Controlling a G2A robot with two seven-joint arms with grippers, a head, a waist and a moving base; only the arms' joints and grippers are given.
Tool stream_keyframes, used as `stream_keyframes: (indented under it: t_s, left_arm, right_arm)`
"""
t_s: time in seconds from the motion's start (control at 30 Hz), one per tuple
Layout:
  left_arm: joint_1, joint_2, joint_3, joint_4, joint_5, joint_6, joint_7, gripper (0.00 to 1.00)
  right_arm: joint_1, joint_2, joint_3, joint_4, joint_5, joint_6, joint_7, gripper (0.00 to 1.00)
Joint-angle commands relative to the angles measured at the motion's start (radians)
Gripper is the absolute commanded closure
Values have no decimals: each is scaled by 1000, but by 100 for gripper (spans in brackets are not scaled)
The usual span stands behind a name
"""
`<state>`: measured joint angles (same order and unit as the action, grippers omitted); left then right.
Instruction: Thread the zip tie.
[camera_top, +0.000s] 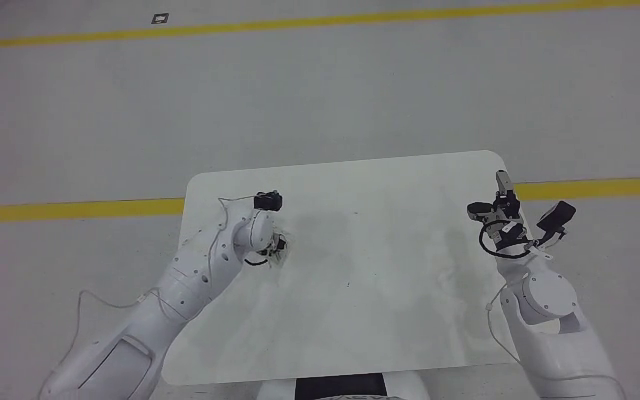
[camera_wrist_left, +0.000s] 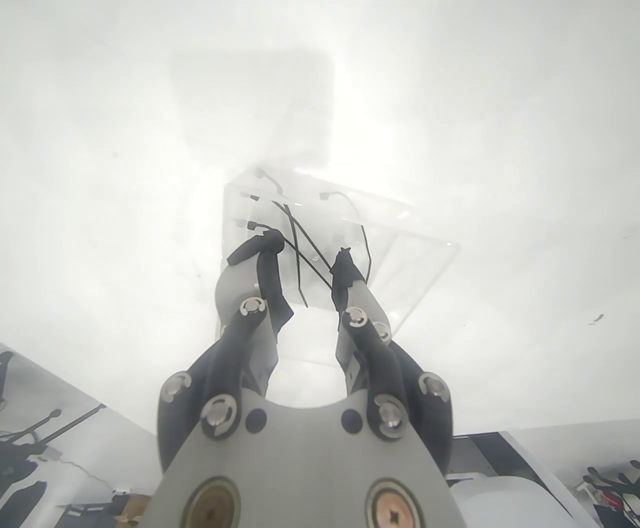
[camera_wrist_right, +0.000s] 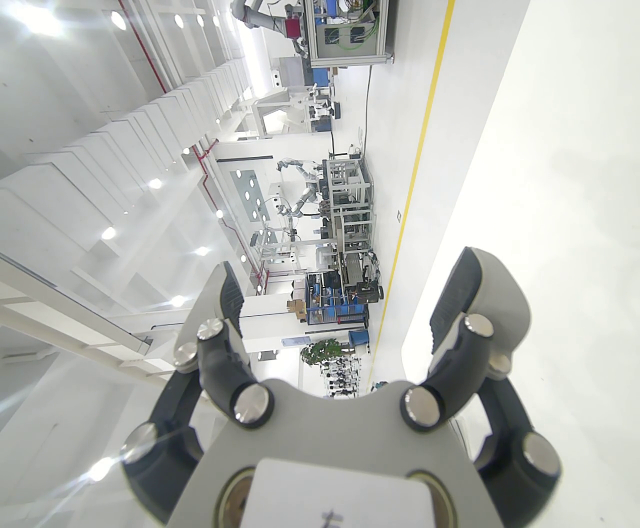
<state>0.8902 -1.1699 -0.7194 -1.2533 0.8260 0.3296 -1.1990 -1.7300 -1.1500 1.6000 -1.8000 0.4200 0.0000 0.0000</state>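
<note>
**Several ties (camera_wrist_left: 295, 240), none pinched**

Nearest, left pincer (camera_wrist_left: 305, 255) apart, tips dipped in clear box (camera_wrist_left: 410, 270) on counter (camera_top: 380, 300), straddling tangled black ties. Probably light, springy, slick: better pinched on the strap just behind the head. Farther off, right pincer (camera_wrist_right: 347, 275) apart, empty, raised at counter's edge.

The left arm (camera_top: 195, 280) and right arm (camera_top: 548, 300) have smooth white rounded shells, with black cables (camera_top: 490, 240) looped at the wrists. Their jaws show grey metal fingers (camera_wrist_right: 502, 295), black pads (camera_wrist_right: 450, 297), black links (camera_wrist_right: 222, 360) on silver pins (camera_wrist_right: 254, 402) and brass-coloured screws (camera_wrist_left: 212, 505).
</note>
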Motion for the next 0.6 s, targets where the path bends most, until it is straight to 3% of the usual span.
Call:
stream_keyframes:
  t_s: [0.0, 0.33, 0.57]
  left_arm:
    - [-5, -3, 5, 10, -3, 0, 3, 75]
    - [-19, -13, 17, 40, -13, -3, 10, 76]
    - [-23, -17, 21, 48, -15, -1, 15, 87]
  right_arm:
    - [0, 0, 0, 0, 0, 0, 0, 0]
    - [0, 0, 0, 0, 0, 0, 0, 0]
    - [0, 0, 0, 0, 0, 0, 0, 0]
